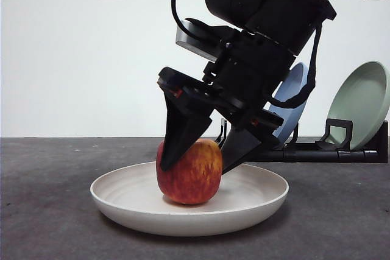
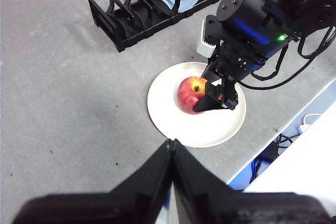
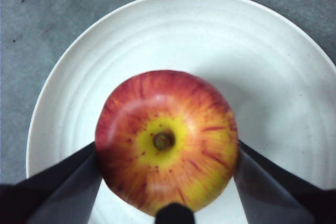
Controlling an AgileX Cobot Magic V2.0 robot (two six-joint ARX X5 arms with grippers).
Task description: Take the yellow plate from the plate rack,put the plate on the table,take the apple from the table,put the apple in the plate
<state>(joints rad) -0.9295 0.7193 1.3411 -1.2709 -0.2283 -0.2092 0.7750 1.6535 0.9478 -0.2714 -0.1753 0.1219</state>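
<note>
The apple [image 1: 189, 172] sits upright in the middle of the yellow plate [image 1: 122, 198], which lies flat on the table [image 1: 49, 211] with bare rim all round. The right gripper [image 1: 201, 156] straddles the apple, a jaw against each flank. The left gripper [image 2: 172, 145], jaws together and empty, hangs well clear. The plate rack [image 1: 332, 150] stands far right.
</note>
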